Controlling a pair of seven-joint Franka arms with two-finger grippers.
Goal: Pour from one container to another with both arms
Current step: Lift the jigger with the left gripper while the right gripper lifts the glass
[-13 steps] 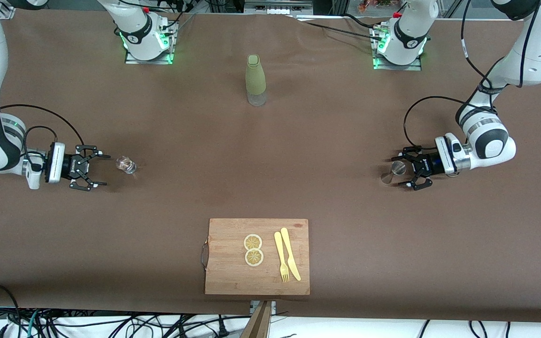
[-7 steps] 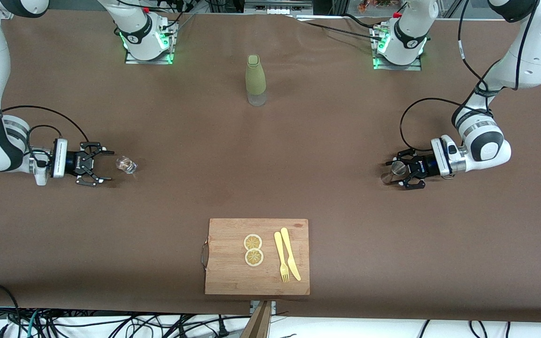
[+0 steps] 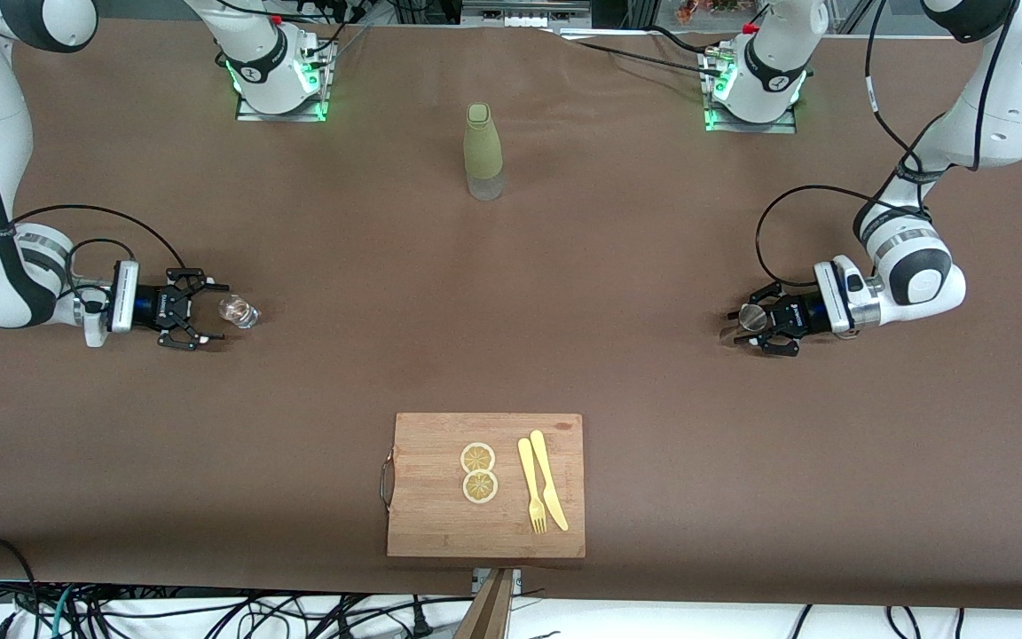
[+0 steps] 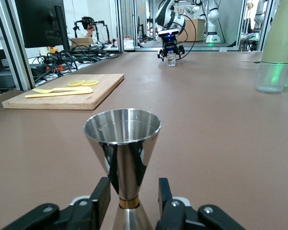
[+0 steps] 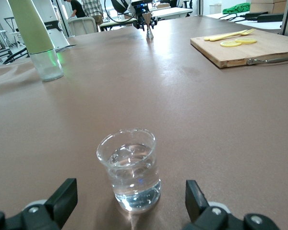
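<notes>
Left wrist view shows the left pincer [image 4: 130,203] closing around the slick steel jigger [image 4: 123,158] at its narrow waist on the bench [image 3: 511,302], while the right pincer [image 5: 129,201] gapes around the fragile, water-filled glass cup [image 5: 130,168].

I see the whole table [image 3: 316,399] from high up, facing both robot bases. My left wrist camera sits low, very close to the jigger [image 4: 122,153], looking along the table. My right wrist camera sits low near the glass cup [image 5: 129,168]. Both wrist views share the cutting board [image 4: 62,93].
</notes>
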